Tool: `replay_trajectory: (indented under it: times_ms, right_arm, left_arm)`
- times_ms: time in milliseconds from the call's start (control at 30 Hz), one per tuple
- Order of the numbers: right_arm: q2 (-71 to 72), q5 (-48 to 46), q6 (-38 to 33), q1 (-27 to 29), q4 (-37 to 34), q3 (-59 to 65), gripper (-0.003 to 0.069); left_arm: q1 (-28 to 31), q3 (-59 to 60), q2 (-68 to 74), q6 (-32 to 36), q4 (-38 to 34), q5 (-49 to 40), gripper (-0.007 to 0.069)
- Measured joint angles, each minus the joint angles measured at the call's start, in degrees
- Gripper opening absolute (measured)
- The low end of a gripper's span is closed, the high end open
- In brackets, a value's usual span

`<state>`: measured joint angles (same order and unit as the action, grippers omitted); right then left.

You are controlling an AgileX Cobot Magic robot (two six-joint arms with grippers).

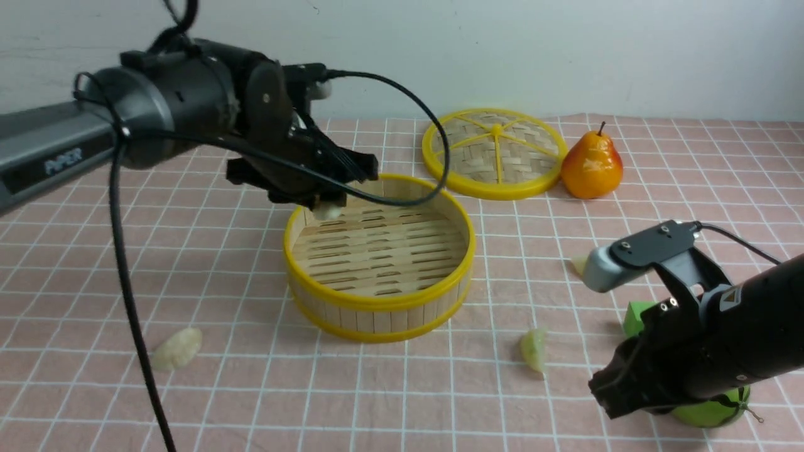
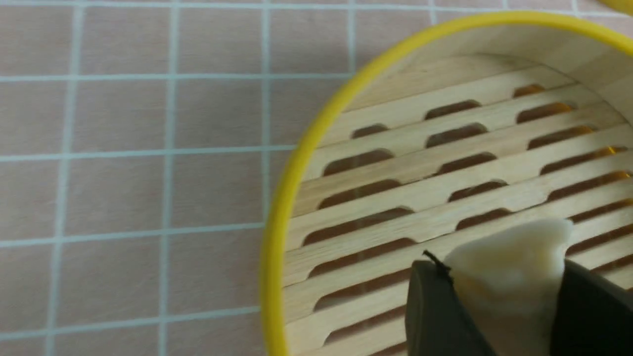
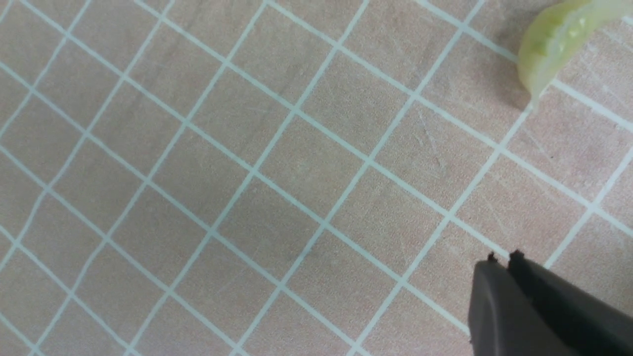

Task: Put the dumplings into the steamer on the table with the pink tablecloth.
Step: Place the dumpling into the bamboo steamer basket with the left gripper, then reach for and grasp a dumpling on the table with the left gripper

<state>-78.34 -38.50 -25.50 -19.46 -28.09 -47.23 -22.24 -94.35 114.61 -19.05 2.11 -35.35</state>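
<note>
The left claw [image 1: 328, 202] is half closed on a cream dumpling [image 1: 328, 209]. It pinches the dumpling by the sides, so that it hangs free below the tips. The claw hovers over the steamer [image 1: 377, 302], just inside its far left rim. I judge this a good place for a drop, because the dumpling is past the wall and above the slatted floor. The floor is bare, so this would be the first one in.

The lid [image 1: 496, 154] lies flat behind the steamer, which leaves the mouth open.

Three dumplings are on the table [image 1: 94, 251]:
- a second cream dumpling [image 1: 178, 347], front left of the steamer;
- a green dumpling [image 1: 534, 349], front right of it;
- a pale dumpling [image 1: 578, 263], to its right and partly hidden by the right arm.

The right claw [image 3: 504, 264] is shut and holds nothing. It hangs low, front right of the steamer and near the green dumpling, probably to take that one.
</note>
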Motion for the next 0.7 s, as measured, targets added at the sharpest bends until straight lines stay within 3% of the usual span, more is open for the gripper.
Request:
replay_trajectory:
  times_ms: [267,333,467,700]
  right_arm:
    - [0.00,0.00,-0.06,0.00,-2.72,0.00,0.0042]
    - [0.00,0.00,-0.06,0.00,-2.85,0.00,0.0042]
    - [0.00,0.00,-0.06,0.00,-2.85,0.00,0.0042]
    - [0.00,0.05,-0.06,0.00,-2.85,0.00,0.0045]
  left_arm:
    - [-0.24,0.10,7.36,-1.66,2.55,7.28,0.0274]
    - [-0.24,0.10,7.32,-1.66,2.60,7.69,0.0315]
    - [-0.24,0.10,4.98,-1.72,2.60,4.15,0.0427]
    - [-0.60,0.17,-11.44,-1.73,4.15,-3.47,0.0440]
